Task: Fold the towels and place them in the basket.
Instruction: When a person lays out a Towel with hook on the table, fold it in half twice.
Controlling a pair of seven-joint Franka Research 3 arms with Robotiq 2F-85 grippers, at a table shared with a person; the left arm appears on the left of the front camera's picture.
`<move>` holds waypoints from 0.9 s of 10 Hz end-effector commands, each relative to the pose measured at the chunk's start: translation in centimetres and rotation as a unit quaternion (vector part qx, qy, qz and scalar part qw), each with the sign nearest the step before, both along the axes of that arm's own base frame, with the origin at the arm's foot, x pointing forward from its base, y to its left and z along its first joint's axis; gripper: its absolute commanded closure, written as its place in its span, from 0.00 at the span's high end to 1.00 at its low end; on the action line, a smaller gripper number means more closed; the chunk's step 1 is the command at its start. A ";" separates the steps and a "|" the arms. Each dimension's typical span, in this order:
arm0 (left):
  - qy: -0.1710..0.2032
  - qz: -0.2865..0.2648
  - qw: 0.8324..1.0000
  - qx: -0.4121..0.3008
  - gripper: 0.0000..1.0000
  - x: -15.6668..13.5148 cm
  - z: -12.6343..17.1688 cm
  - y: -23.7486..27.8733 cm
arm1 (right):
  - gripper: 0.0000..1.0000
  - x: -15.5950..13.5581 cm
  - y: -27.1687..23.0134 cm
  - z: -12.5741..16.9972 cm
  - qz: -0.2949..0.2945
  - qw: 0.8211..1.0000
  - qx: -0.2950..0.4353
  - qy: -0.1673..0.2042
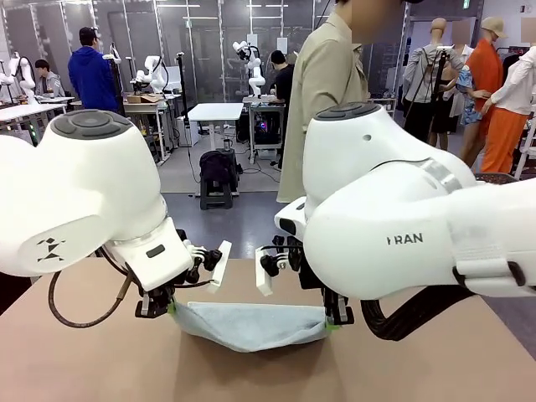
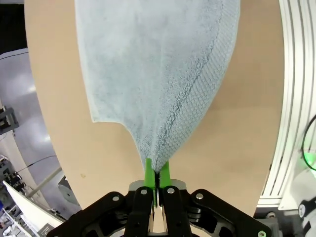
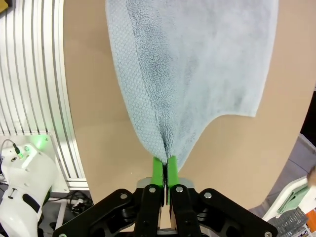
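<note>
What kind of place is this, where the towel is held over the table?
Probably a robotics laboratory or workshop, not a home. The towel hangs between the left hand and the right hand over a plain table; an aluminium frame stands beside it, and white workbenches stand behind.

**Count check, one frame set**

We counted one towel (image 1: 251, 325). Two grippers: left gripper (image 1: 171, 308), right gripper (image 1: 334, 323). Two arms: left arm (image 1: 84, 201), right arm (image 1: 402, 226). One table (image 1: 84, 360). We saw one person (image 1: 322, 92) across it, plus several more people (image 1: 92, 75) (image 1: 46, 81) (image 1: 282, 79) farther back.
</note>
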State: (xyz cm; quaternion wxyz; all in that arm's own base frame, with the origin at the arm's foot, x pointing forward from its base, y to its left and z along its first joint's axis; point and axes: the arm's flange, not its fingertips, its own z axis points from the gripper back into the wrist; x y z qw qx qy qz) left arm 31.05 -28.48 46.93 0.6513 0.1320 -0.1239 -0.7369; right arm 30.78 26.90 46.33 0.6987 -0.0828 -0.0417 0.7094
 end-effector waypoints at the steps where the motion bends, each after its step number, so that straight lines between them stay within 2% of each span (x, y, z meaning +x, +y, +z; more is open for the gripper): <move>1: -0.010 0.014 1.000 0.007 0.04 -0.3 0.8 -0.1 | 0.04 -0.5 -0.5 0.5 -0.017 1.000 -0.009 -0.015; 3: -0.011 0.023 1.000 0.006 0.04 -0.3 0.9 -0.1 | 0.04 -0.5 -0.5 0.6 -0.018 1.000 -0.009 -0.015; 4: -0.005 0.002 1.000 -0.004 0.04 0.0 0.6 0.1 | 0.04 -0.3 -0.3 0.8 -0.003 1.000 0.002 -0.009; 9: -0.005 0.002 1.000 -0.004 0.04 0.0 0.6 0.1 | 0.04 -0.3 -0.3 0.8 -0.003 1.000 0.002 -0.009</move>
